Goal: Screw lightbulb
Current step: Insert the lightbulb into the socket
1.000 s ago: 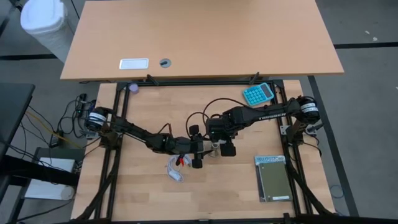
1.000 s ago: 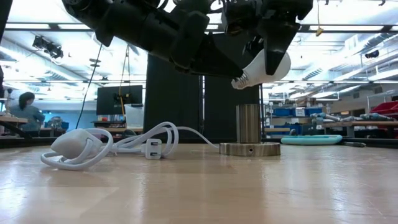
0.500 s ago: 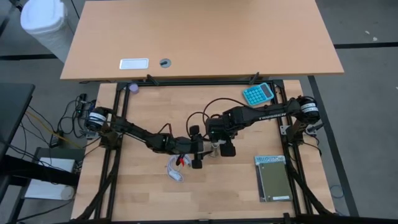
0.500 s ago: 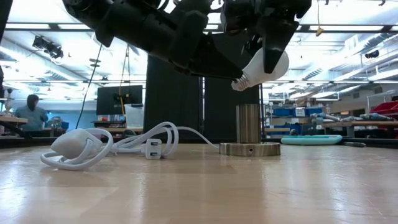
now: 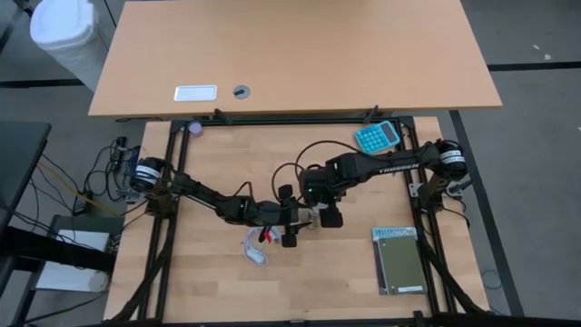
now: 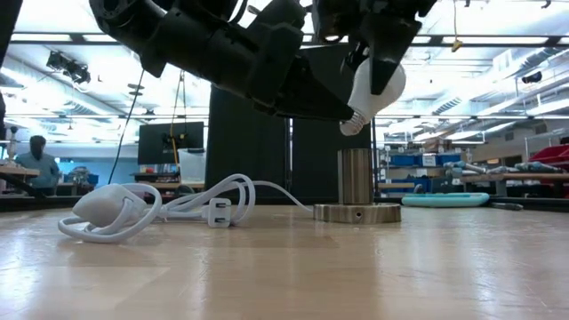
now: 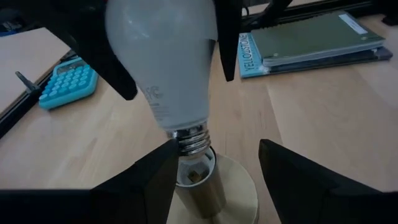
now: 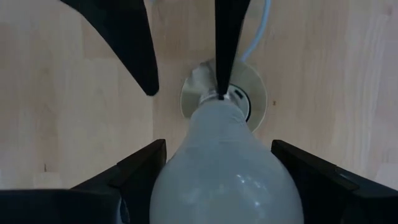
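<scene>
The white lightbulb (image 6: 378,84) hangs tilted in my right gripper (image 8: 217,146), which is shut on it. Its silvery screw base (image 7: 189,138) points down, just above the mouth of the metal socket post (image 6: 356,176). The post stands on a round disc (image 6: 356,213) on the table. My left gripper (image 7: 217,144) reaches in low from the table's left and is open, with its fingers higher than the socket post. In the high view both arms cover the bulb. My right gripper pinches the bulb's white glass globe (image 8: 174,177) between its two fingers, which come from above and point steeply down. The bulb is lifted clear and hangs below the fingers, tilted, with its screw base lowest. My left gripper has one fingertip (image 7: 163,163) close to the bulb's screw base, above the socket post; I cannot tell whether it touches.
A coiled white cable with a plug (image 6: 151,209) lies on the table left of the socket. At the far right lies a teal calculator (image 5: 377,136), and a green notebook (image 5: 398,261) at the near right. Bare wood lies in front of the socket.
The bulb has tipped more upright in my right gripper. Its screw base has swung a little down and toward the socket's mouth. Both grippers' openings look unchanged.
</scene>
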Controlling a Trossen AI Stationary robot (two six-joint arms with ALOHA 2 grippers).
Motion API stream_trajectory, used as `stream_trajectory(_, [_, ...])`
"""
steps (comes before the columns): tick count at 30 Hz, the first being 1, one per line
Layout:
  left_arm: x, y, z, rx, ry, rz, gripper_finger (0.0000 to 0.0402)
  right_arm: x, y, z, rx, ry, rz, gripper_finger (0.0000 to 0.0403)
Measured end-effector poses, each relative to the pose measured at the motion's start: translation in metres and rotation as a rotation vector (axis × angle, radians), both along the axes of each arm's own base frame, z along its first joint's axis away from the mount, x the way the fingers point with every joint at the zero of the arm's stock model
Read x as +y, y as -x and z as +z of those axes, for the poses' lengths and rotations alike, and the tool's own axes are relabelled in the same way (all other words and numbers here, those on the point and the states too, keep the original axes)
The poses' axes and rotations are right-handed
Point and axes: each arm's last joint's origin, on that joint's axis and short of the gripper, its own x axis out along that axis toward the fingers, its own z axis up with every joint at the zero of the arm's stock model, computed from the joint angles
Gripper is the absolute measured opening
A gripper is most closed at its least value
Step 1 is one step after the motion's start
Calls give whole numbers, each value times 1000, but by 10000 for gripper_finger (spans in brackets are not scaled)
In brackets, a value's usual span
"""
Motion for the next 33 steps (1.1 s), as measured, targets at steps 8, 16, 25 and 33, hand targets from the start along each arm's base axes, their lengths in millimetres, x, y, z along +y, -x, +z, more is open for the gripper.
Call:
stream_trajectory(8, [0,0,0,4,-1,1,229,-1,2,3,24,2,-1,281])
stream_trajectory(16, [1,1,-2,22,-13,17,229,-3,5,2,50,4,-3,281])
stream_trajectory(25, [2,6,-11,125,70,46,229,-3,2,2,28,-10,16,281])
stream_trajectory(33, [4,4,-23,149,162,81,229,-5,-4,-8,50,-15,15,281])
